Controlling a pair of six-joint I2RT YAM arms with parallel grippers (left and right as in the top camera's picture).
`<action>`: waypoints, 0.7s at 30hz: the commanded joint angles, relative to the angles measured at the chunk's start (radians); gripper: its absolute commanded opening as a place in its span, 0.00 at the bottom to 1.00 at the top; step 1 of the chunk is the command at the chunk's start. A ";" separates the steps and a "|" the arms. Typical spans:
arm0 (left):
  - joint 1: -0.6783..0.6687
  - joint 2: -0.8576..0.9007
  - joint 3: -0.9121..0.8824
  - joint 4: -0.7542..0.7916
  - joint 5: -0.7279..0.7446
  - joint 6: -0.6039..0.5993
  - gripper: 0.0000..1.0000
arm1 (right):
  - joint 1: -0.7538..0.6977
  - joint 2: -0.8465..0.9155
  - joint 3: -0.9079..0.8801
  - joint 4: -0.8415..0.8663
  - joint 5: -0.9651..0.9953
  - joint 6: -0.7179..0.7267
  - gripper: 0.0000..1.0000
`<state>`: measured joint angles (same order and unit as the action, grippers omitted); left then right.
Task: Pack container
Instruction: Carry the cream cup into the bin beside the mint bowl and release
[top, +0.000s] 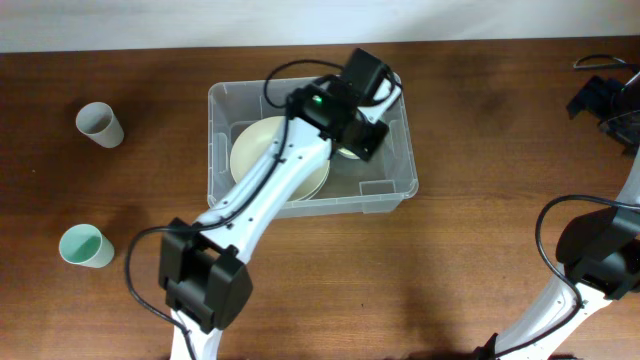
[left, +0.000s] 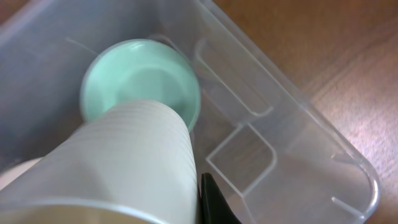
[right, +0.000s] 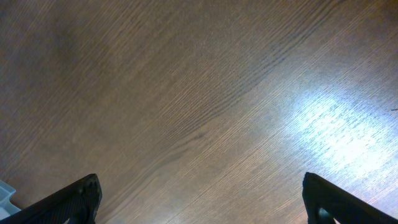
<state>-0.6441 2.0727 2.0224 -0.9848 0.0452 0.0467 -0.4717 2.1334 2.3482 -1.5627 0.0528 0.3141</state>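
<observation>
At the middle of the counter (top: 480, 250), toward its far edge, stands the container (top: 392, 192). Its mouth faces up and its long axis runs left to right in the overhead view, slightly skewed. A cream plate (top: 262, 150) lies in its left half, and the left tool (top: 362, 132) hangs over its right half.

The left wrist view shows what the arm hides from above. A green cup (left: 140, 81) stands mouth up on the container's floor. Above it a white ribbed cup (left: 124, 162) is pinched in the left tool, with one black finger (left: 214, 202) against its wall.

Only the overhead view shows a grey cup (top: 100, 125) and a loose green cup (top: 82, 245) on the counter, left of the container and well apart from it.

The right tool (right: 199, 202) is spread wide above the wood, far to the container's right.
</observation>
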 joint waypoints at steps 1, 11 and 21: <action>-0.033 0.023 0.000 -0.017 0.000 0.023 0.01 | -0.006 0.003 -0.004 0.000 0.011 0.000 0.99; -0.037 0.087 0.000 -0.119 0.056 0.023 0.01 | -0.006 0.003 -0.004 0.000 0.011 0.000 0.99; -0.036 0.144 -0.004 -0.124 0.056 0.023 0.01 | -0.006 0.003 -0.004 0.000 0.011 0.000 0.99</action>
<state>-0.6823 2.2021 2.0216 -1.1046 0.0826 0.0536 -0.4717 2.1334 2.3482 -1.5627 0.0528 0.3141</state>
